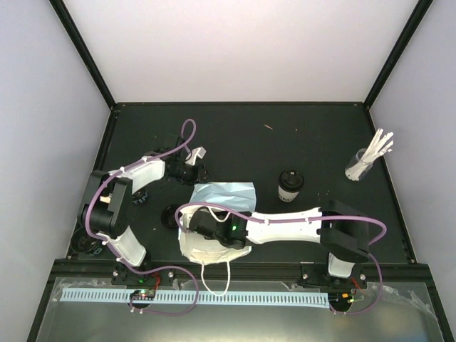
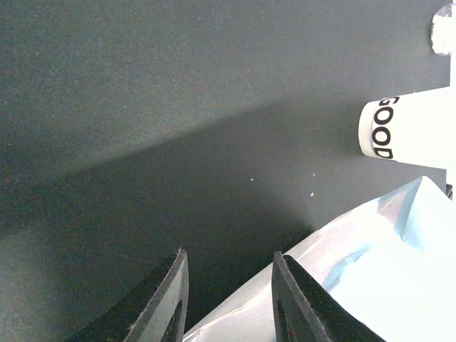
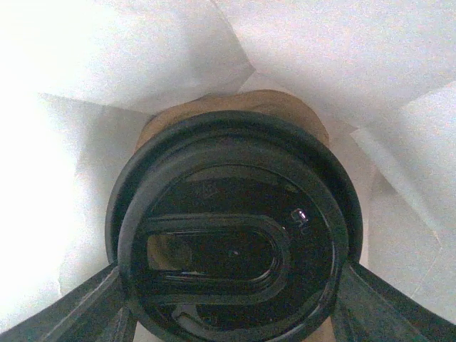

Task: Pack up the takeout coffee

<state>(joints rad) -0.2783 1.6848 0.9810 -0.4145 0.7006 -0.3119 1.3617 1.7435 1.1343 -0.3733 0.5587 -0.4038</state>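
Note:
The light-blue paper bag (image 1: 226, 195) lies on its side at the table's middle, mouth toward the arms. My right gripper (image 1: 205, 228) reaches into that mouth. In the right wrist view its fingers (image 3: 92, 306) flank a coffee cup's black lid (image 3: 235, 235), and the gripper (image 3: 234, 285) is shut on the cup, over the brown carrier (image 3: 235, 103) deep in the bag. A second cream cup (image 1: 290, 186) with a black lid stands right of the bag, also seen lying sideways as a cup (image 2: 406, 128) in the left wrist view. My left gripper (image 2: 229, 254) hangs open at the bag's far-left edge (image 2: 370, 271).
A clear glass of white sticks (image 1: 365, 162) stands at the back right. A dark round object (image 1: 171, 214) lies left of the bag, and another (image 1: 89, 246) sits by the left arm's base. The bag's white handles (image 1: 214, 279) trail over the near table edge.

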